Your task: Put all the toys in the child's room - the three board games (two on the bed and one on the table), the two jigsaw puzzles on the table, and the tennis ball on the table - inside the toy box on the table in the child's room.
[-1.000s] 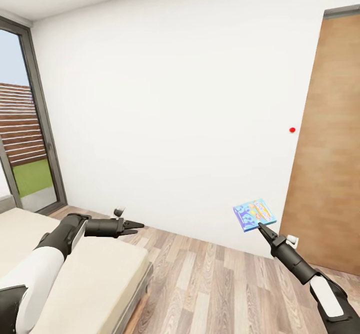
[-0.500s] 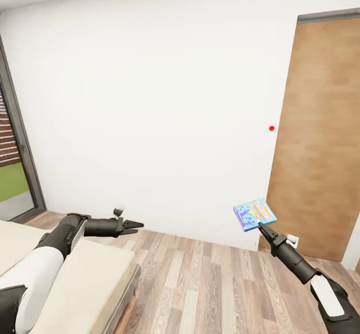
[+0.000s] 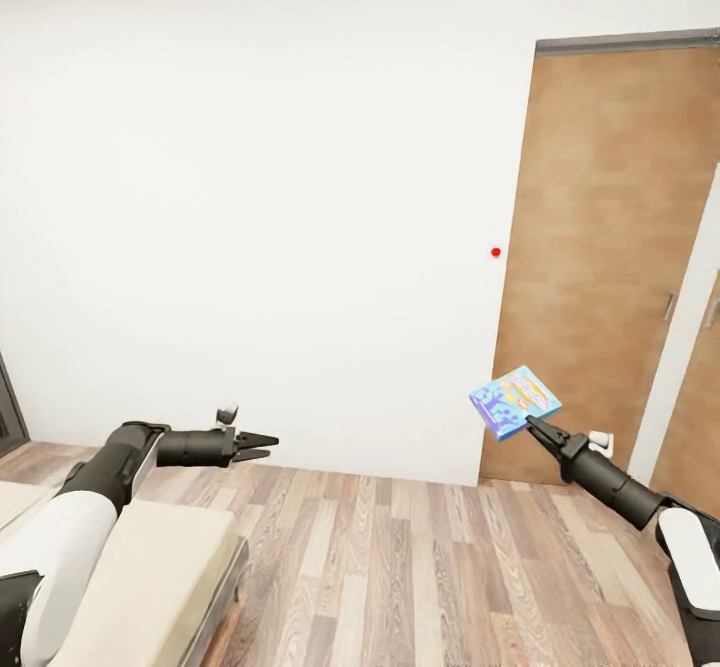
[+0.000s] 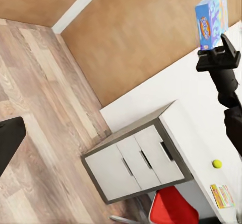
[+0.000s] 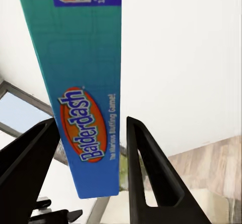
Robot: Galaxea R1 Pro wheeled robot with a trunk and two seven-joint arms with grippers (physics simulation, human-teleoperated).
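Observation:
My right gripper (image 3: 533, 426) is shut on the lower edge of a small blue board game (image 3: 515, 402), held up in the air in front of a wooden door. In the right wrist view the box's blue spine (image 5: 85, 98) stands between the two fingers (image 5: 151, 168). My left gripper (image 3: 262, 444) is open, holds nothing and hovers over the foot of the bed (image 3: 150, 567). The left wrist view shows the held board game (image 4: 212, 17), the white table (image 4: 201, 118), the tennis ball (image 4: 217, 163) on it and a colourful flat piece (image 4: 222, 195) beside the ball.
A white wall fills the space ahead, with a small red dot (image 3: 495, 251) on it. A brown door (image 3: 600, 247) stands at the right. Wood-plank floor (image 3: 400, 567) lies between the bed and the door. A grey drawer cabinet (image 4: 136, 163) and a red chair (image 4: 171, 209) sit by the table.
The whole view has swung to the right: the window has left the picture and more of the door shows. The right arm has shifted to the right and its gripper has risen, the left arm has moved only slightly, and the board game stays in the right gripper.

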